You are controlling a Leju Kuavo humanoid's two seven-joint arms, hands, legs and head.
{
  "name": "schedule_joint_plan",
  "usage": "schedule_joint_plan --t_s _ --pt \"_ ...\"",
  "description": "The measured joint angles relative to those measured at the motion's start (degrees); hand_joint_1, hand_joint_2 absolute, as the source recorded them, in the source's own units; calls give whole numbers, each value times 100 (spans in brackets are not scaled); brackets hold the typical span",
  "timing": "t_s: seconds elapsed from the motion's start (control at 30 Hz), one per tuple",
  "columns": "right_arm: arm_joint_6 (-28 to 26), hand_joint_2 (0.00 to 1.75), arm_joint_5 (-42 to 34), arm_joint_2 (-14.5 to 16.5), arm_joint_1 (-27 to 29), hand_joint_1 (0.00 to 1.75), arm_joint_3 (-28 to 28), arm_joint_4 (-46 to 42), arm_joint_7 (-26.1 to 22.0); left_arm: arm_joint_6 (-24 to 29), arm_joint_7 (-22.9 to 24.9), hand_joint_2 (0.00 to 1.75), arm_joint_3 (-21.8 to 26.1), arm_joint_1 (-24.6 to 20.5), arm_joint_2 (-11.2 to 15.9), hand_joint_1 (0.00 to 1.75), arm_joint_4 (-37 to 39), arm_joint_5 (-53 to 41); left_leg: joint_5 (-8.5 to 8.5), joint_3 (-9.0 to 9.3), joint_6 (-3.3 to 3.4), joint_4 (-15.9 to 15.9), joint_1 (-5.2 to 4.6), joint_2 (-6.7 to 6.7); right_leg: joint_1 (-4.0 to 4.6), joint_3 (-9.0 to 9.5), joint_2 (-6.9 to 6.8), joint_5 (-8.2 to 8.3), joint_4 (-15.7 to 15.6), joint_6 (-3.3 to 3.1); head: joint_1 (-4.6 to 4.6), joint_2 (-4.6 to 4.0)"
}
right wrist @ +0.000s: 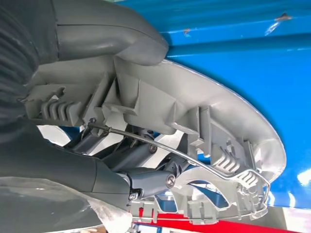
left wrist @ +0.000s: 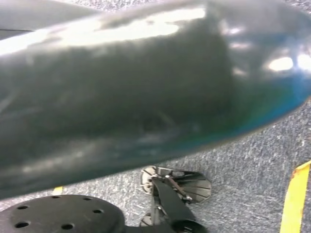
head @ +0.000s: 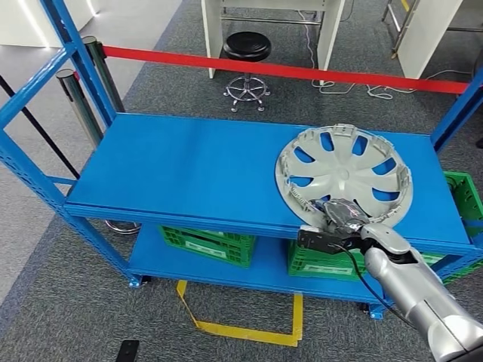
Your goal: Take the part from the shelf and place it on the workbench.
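Grey carpet [left wrist: 256, 145] with yellow tape [left wrist: 295, 199] at one edge.

One hubcap [head: 343, 173] lies on one blue shelf [head: 188, 170], with two green crates [head: 207, 244] below, one stool [head: 247, 47] and two posts [head: 80, 102] behind.

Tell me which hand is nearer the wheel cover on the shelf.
Right. The right hand grips the wheel cover at its near rim; the left hangs low by the floor, away from it.

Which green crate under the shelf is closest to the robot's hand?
The green crate right below the right hand, under the hubcap. The other crate sits further left.
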Motion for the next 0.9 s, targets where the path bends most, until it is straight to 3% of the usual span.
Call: schedule_joint_plan --t_s 0.07,0.13,0.2,0.23,0.3,0.37,0.4,0.43,0.5,0.53,0.57,0.7,0.77,0.83,0.87,0.9 --pt "-4 175 3 -93 68 175 -4 -186 40 -1 -9 0 21 3 2 0 0 9 108 176 44 -427 -15 1 19 -24 2 -12 21 56 2 1" --pt "-3 175 14 -200 137 175 -9 -386 75 -2 -16 0 50 18 1 0 0 19 101 178 97 -466 -27 1 18 -38 3 -10 16 117 4 1" --pt "6 175 59 -310 229 175 -13 -591 122 -2 -24 0 77 22 2 0 0 23 129 179 169 -501 -18 3 1 -117 4 -118 135 174 14 1" --pt "6 175 100 -367 281 175 -14 -699 155 -2 -28 0 87 20 1 0 0 23 144 175 201 -518 -8 3 -7 -230 4 -257 352 199 22 1" --pt "-3 175 204 -471 399 175 -9 -920 228 -3 -35 0 104 24 -9 0 0 22 151 152 231 -520 -8 1 -22 -605 4 -625 1104 238 43 2" --pt "-7 175 314 -562 518 175 1 -1183 286 -3 -36 0 121 41 -17 0 0 16 148 142 237 -516 -12 0 -36 -917 3 -777 1698 268 43 1" --pt "-2 175 368 -612 569 175 5 -1328 309 -2 -37 0 130 46 -20 0 0 14 144 142 236 -511 -11 -2 -46 -937 3 -688 1694 277 45 1" --pt "8 175 425 -666 609 175 10 -1478 331 -3 -37 0 138 48 -22 0 0 9 137 143 229 -504 -8 -6 -61 -841 2 -494 1449 284 44 0" --pt "41 175 523 -777 659 175 18 -1772 369 -10 -37 0 156 47 -25 0 0 0 108 131 187 -474 -21 -18 -91 -475 4 -96 655 298 48 0" --pt "64 175 566 -829 674 175 27 -1917 386 -15 -38 0 172 46 -25 0 0 -6 97 109 158 -450 -35 -23 -99 -336 10 -4 360 285 46 1" --pt "88 175 598 -871 693 175 37 -2044 401 -21 -39 0 188 46 -24 0 0 -10 92 84 129 -432 -52 -26 -101 -268 17 13 210 266 43 1" --pt "166 175 671 -1036 778 175 71 -2531 445 -39 -91 0 240 55 -18 0 0 -25 5 -2 37 -303 -53 -22 -99 -292 25 -34 208 112 19 1" --pt "177 175 736 -1184 857 175 68 -2857 556 -35 -272 0 267 53 -19 0 0 -8 -288 -234 1 213 -48 -13 -96 -283 7 -38 204 57 -10 1" --pt "173 175 857 -1379 1013 175 48 -3240 732 -22 -566 0 318 62 -28 0 0 20 -595 -597 3 975 -49 -10 -62 -271 -18 -58 207 19 -26 0" --pt "161 175 913 -1471 1110 175 30 -3416 803 -9 -708 0 345 72 -35 0 0 27 -636 -719 21 1215 -53 -10 -39 -258 -26 -71 209 0 -27 0" --pt "141 175 955 -1560 1222 175 1 -3590 858 10 -839 0 366 83 -43 0 0 26 -568 -756 56 1262 -64 -10 -13 -241 -29 -85 210 -18 -27 0"
